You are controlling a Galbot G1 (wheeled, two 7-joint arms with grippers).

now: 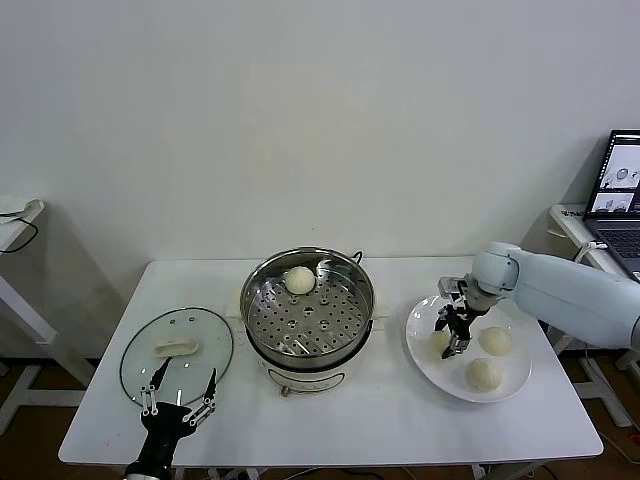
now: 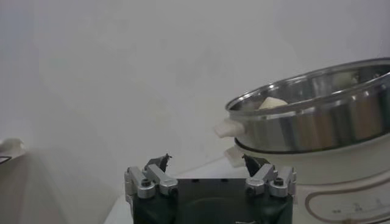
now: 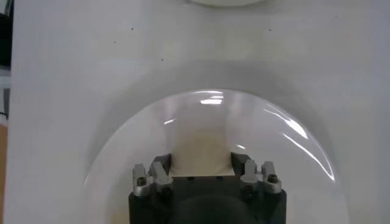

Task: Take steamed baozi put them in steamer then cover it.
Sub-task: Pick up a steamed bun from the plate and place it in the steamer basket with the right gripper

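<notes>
right claw (image 1: 452,335) is clamped on a baozi (image 1: 440,342) at the left of the white plate (image 1: 513,385); lift straight, no squeezing, clear the steamer (image 1: 308,310) rim, set beside the bun (image 1: 299,280) on its tray; left claw (image 1: 178,398) gapes idle near the glass lid (image 1: 176,352) on the table (image 1: 400,425).

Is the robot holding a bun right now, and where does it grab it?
Yes. The right gripper pinches the left baozi on the plate by its sides. The left gripper holds nothing.
</notes>
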